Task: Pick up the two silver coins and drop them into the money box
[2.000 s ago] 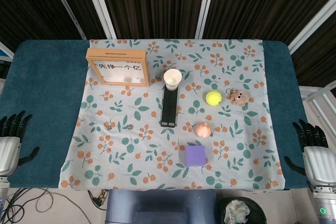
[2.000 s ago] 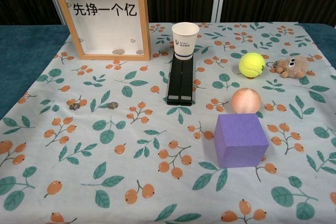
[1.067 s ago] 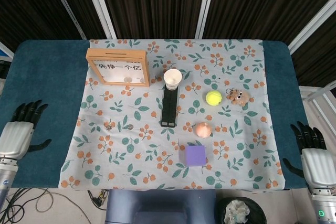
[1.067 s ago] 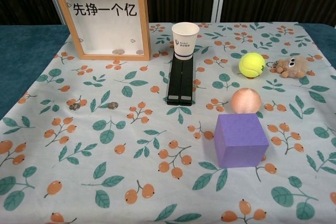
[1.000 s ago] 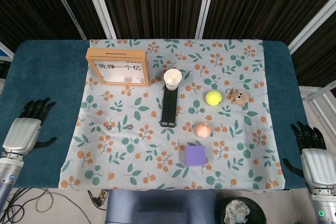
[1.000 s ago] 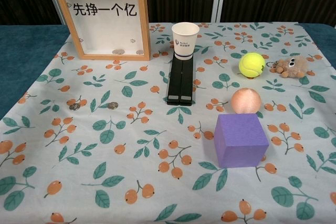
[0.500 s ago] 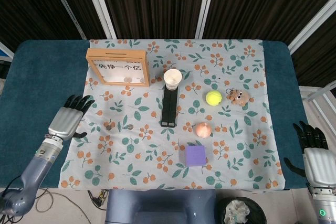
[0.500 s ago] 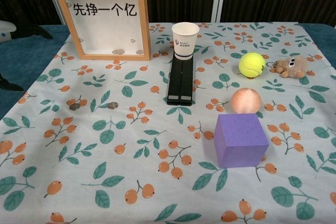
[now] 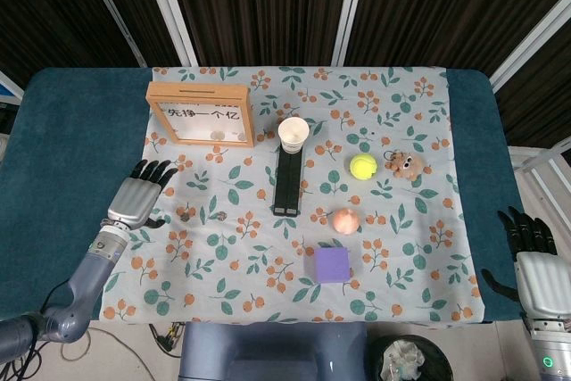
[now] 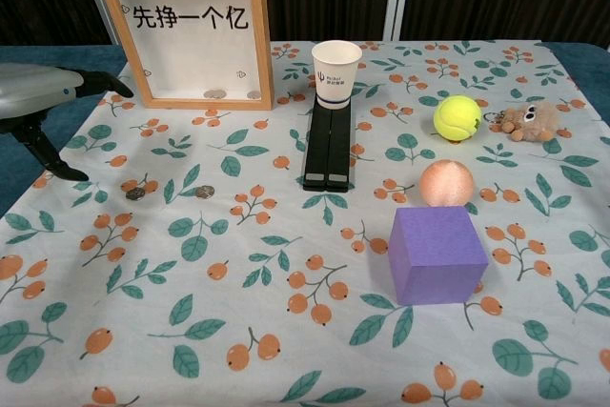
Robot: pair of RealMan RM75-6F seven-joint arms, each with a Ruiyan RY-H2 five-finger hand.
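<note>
head view: left hand (image 9: 136, 200) has come in from the table's left edge over the last two seconds and now hangs over the edge of the floral tablecloth (image 9: 268, 283), fingers spread and flat, holding nothing. the two silver coins – left coin (image 9: 186, 216) and right coin (image 9: 219, 216) – lie flat on the cloth just to the right of it, side by side, unmoved. wooden money box (image 9: 201, 113) stands upright behind them, well apart, a few coins already at the bottom of its window. right hand (image 9: 536, 267) sits parked off the front right corner, fingers extended and empty, no real change. paper cup (image 9: 293, 134) on a black block (image 9: 287, 181), tennis ball (image 9: 362, 165), small plush toy (image 9: 406, 164), peach-coloured ball (image 9: 344, 220) and purple cube (image 9: 332, 264) are all to the right, out of the way.

chest view: the left hand now enters frame at the left edge, above the cloth and not touching it; thumb points down, fingers forward, nothing gripped. both coins are in front of the box. right hand not visible here.

read: approach phase – no coin picked up yet. next job is closing the last gap to the left coin and getting a pinch on a thin flat disc, which looks fiddly on soft cloth.
</note>
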